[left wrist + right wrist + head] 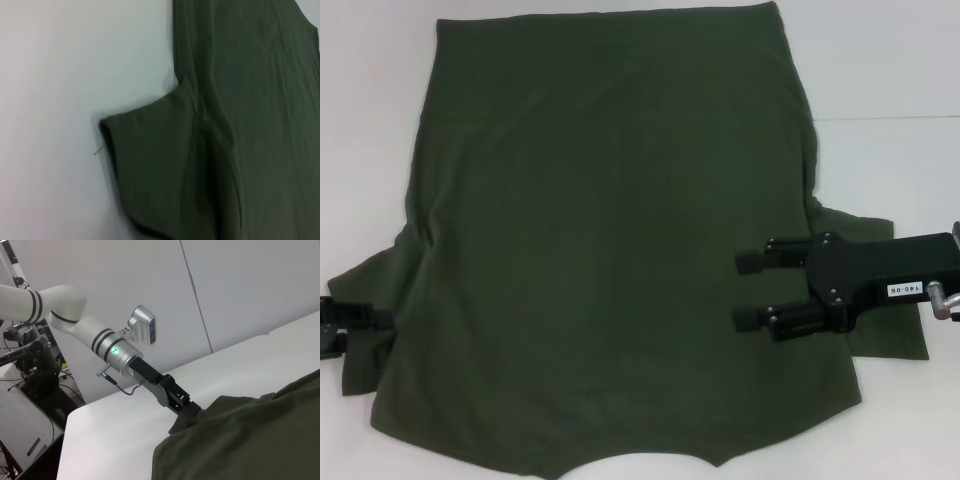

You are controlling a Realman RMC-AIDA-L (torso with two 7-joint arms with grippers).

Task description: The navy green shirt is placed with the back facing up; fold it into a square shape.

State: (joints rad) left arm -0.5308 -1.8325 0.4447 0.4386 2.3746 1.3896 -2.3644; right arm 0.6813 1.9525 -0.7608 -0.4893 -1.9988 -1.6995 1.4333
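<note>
Lying flat on the white surface (900,60): one navy green shirt (620,230), plain side up, no lettering visible, hem toward the far edge and neckline toward the robot. Both short sleeves are spread outward, one on each side.

Left hand (348,318): at the robot's left edge of the head view, at the tip of the left sleeve (150,165). The right wrist view shows this hand (192,410) reaching in low and meeting the sleeve cloth, which appears slightly bunched there. A finger shows above the cloth; whether the fingers pinch the sleeve cannot be told.

Right hand (752,290): over the shirt's right side, just inboard of the right sleeve (885,330), fingers (755,262) pointing toward the shirt's middle. Fingers spread apart, nothing between them; whether they touch the cloth cannot be told.

Step in hand, as judged: the opening fold, taking up the sleeves. No fold is yet made; the body lies open at full width.

Next move calls for, as judged: a secure pinch on each sleeve or side edge, then carrying the cloth inward across the back so the sides lie straight and parallel. Soft cloth may drag or wrinkle if only one layer is caught.
</note>
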